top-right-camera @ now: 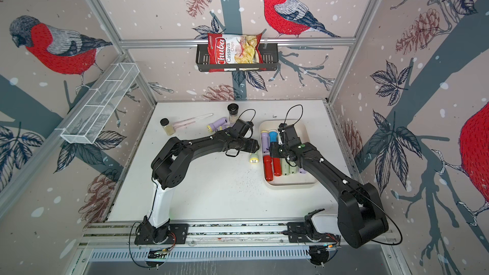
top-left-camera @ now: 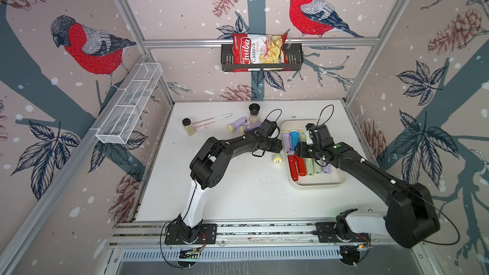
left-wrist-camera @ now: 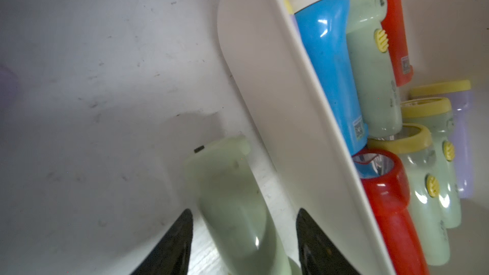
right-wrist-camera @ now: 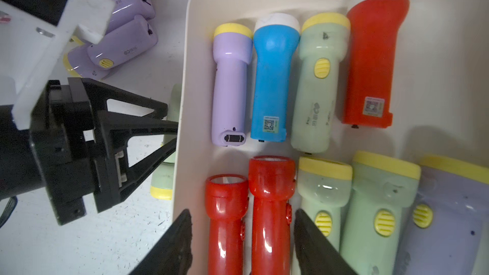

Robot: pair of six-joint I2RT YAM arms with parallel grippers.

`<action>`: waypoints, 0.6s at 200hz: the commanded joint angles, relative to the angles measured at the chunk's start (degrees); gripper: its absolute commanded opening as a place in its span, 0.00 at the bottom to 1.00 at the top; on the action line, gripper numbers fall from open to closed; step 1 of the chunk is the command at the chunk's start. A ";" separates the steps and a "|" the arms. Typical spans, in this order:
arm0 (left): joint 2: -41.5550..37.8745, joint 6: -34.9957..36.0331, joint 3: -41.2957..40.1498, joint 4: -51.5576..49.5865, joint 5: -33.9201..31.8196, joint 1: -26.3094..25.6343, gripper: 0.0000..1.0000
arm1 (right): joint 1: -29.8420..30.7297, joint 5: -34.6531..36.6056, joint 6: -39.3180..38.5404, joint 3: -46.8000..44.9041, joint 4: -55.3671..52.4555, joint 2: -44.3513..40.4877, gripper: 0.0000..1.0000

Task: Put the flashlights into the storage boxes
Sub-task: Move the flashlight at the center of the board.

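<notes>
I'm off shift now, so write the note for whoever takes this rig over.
Left gripper: open, astride a green torch lying on the table beside the tray, outside its wall.
Right gripper: open, empty, over two red torches in the tray.
Done: nine torches seen in the tray, in two rows.
Left: the green torch, plus lilac torches by the far jar.

Both top views are bright and evenly lit from above; soft shadows lie on the white surface (top-left-camera: 238,194), and straight lines bow toward the edges (wide-angle lens). The wrist views are dimmer: the pale green flashlight (left-wrist-camera: 232,207) close to the left lens is blurred, and the red flashlights (right-wrist-camera: 226,220) carry glare streaks.
</notes>
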 commanded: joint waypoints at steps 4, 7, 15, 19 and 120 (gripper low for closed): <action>1.68 1.15 2.27 -4.43 -2.36 -0.36 0.62 | -0.69 -0.99 -0.63 -0.62 1.66 -0.72 0.62; 1.87 1.27 2.46 -4.61 -2.45 -0.32 0.62 | -0.72 -0.99 -0.72 -0.76 1.65 -0.77 0.62; 2.36 1.53 3.04 -5.17 -2.41 -0.37 0.61 | -0.86 -1.08 -0.88 -0.87 1.74 -0.83 0.62; 2.64 1.66 3.42 -5.49 -2.49 -0.37 0.61 | -0.97 -1.16 -0.90 -1.01 1.74 -0.87 0.62; 3.36 6.56 6.00 -11.83 -3.16 -0.38 0.52 | -1.22 -0.04 -1.95 -1.40 1.52 -1.63 0.62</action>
